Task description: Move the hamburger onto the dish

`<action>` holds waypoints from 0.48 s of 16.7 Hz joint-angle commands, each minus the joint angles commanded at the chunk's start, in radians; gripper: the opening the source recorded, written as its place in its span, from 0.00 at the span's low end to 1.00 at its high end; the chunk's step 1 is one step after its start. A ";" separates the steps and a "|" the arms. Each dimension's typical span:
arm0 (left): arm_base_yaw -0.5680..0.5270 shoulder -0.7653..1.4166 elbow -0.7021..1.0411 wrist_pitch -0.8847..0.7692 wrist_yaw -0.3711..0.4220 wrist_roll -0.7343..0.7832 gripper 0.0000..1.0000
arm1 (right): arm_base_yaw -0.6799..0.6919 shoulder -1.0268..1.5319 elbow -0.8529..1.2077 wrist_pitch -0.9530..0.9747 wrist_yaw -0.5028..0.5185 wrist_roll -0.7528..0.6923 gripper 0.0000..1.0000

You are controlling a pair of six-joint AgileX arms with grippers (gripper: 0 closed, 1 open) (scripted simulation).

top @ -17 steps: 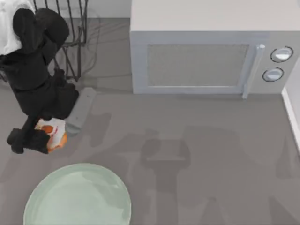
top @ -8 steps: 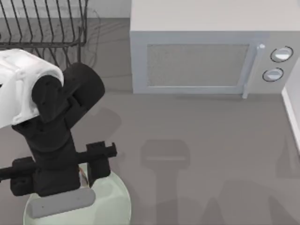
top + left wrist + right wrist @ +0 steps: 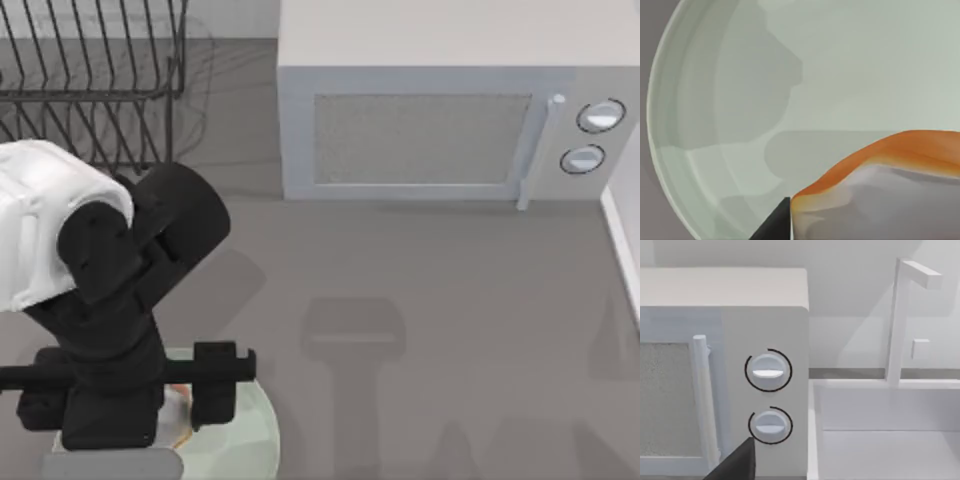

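The left gripper [image 3: 180,405] hangs over the dish [image 3: 255,440] at the near-left corner of the table, and the hamburger [image 3: 880,185] sits between its fingers; the top view lets an orange-and-white sliver of it peek out under the black wrist, while the left wrist view has its orange base and pale top looming close against the mint-green plate floor. The jaws look closed on the bun, one dark fingertip [image 3: 775,222] pressed against its side, though the second finger is out of sight, so the grip is my reading rather than something fully visible. The relation that matters now is vertical: the hamburger lies directly below the gripper and inside the dish rim [image 3: 655,125], with the plate's curved edge well off to one side in the wrist view, so it is over plate surface and not over bare table. Whether the bun's underside already touches the plate or hovers just above it I cannot tell. The hamburger is roundish, so no long axis constrains the release. The coming move is probably a short lowering, if any is needed, then parting the fingers and lifting straight up. The right arm is parked far off at the table's right, its camera facing the microwave [image 3: 725,365] dials and a white sink basin [image 3: 885,430].
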 joint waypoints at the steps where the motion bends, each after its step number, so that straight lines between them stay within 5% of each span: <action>1: 0.004 0.004 0.003 -0.002 0.001 0.000 0.00 | 0.000 0.000 0.000 0.000 0.000 0.000 1.00; 8: 0.001 0.060 -0.100 0.155 0.002 0.006 0.00 | 0.000 0.000 0.000 0.000 0.000 0.000 1.00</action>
